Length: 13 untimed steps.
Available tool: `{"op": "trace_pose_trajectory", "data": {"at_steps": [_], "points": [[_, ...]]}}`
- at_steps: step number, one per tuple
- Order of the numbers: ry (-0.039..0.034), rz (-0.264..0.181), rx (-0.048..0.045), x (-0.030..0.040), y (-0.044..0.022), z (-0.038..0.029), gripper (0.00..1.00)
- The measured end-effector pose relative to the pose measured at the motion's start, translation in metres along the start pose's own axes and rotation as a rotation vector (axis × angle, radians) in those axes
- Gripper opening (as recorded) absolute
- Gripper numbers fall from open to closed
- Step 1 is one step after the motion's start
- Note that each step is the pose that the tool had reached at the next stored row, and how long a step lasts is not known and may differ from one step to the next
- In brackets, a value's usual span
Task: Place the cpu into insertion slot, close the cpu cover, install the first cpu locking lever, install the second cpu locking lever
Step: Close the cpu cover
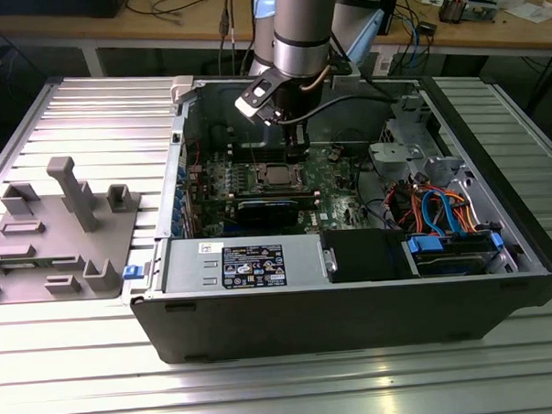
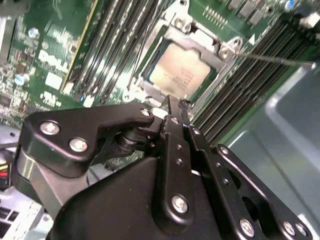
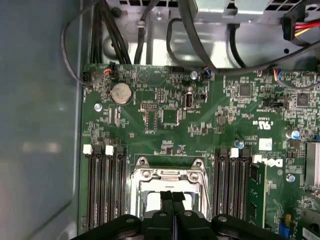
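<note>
- The arm is reaching down into an open computer case [image 1: 354,304] that is lying on its side on the ribbed metal tabletop [image 1: 266,391].
- The end effector [image 1: 297,153] is hanging over the green motherboard [image 3: 170,117], just above one edge of the insertion slot [image 3: 200,165].
- In both wrist views its two black fingers [image 2: 170,130] are pressing flat against each other, with nothing visible between them; the tips [image 3: 172,196] are sitting right over the socket's metal rim.
- The cpu [image 2: 182,74] is lying flat inside the insertion slot, its silver-grey top facing up; in the exterior view it is showing as a pale square [image 1: 276,175] just beside the end effector.
- The cpu cover [image 2: 200,40] is lying down around the chip, framing it so that the metal top is showing through the square window.
- A thin metal lever [image 2: 275,59] is running from a corner of the socket out across the neighbouring memory slots [image 3: 105,185] toward the case wall.
- Rows of dark memory slots are flanking the socket on both sides.
- A grey plastic fixture [image 1: 66,225] is standing on the tabletop, well apart from the case, toward the exterior view's left.
</note>
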<state>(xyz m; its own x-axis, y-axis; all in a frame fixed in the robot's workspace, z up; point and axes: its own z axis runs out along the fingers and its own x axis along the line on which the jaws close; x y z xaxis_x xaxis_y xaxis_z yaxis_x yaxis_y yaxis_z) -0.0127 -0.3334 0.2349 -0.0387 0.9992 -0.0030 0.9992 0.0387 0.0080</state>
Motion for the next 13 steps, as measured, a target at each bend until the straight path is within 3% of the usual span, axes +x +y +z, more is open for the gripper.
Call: {"op": "trace_pose_trajectory", "data": {"at_steps": [5,8,13], "points": [[0.0004,0.000,0.0069,-0.0004,-0.0127,0.0064,0.11],[0.0003,0.000,0.0073,-0.0004,-0.0168,0.0083,0.11],[0.0003,0.000,0.0074,0.0002,-0.0304,0.0116,0.11]]}}
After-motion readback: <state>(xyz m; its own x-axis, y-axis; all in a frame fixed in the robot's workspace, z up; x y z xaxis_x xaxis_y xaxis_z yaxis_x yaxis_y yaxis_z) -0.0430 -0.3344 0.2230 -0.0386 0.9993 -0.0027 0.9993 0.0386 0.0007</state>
